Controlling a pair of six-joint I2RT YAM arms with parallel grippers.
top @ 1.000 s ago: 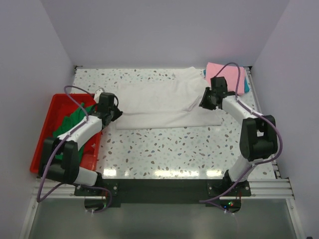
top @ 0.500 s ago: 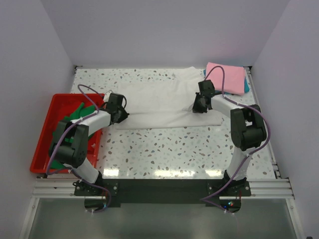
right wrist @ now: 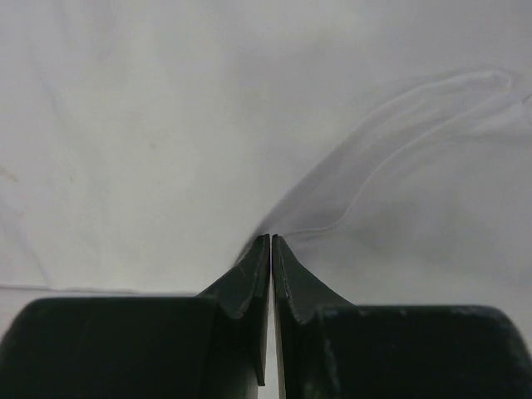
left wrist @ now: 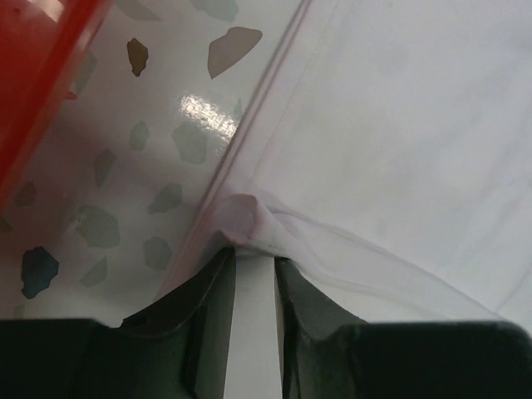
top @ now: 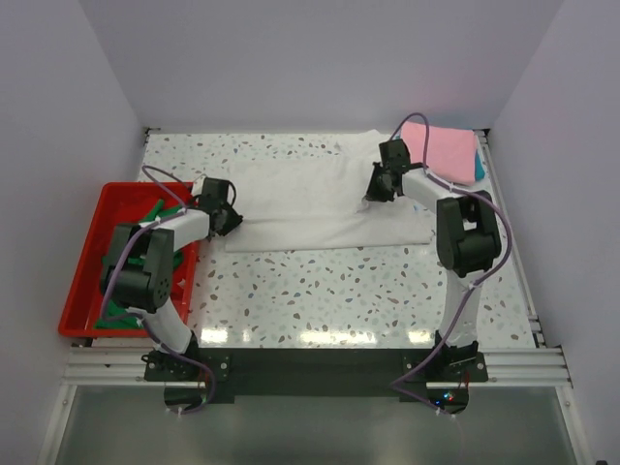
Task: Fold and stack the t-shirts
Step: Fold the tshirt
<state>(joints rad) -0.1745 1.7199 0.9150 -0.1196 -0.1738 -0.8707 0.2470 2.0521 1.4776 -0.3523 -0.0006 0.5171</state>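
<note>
Right fingers [right wrist: 249,274] moved inward, pinching white t-shirt [top: 310,189]; left fingers [left wrist: 212,283] narrowly parted, hold unclear; I wanted level lifting.

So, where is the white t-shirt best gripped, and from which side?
I would pinch the white t-shirt at its left edge, coming in low from the red tray side. The edge lies flat on the table, but a small raised pucker just ahead of the left gripper gives it something to close on.
</note>
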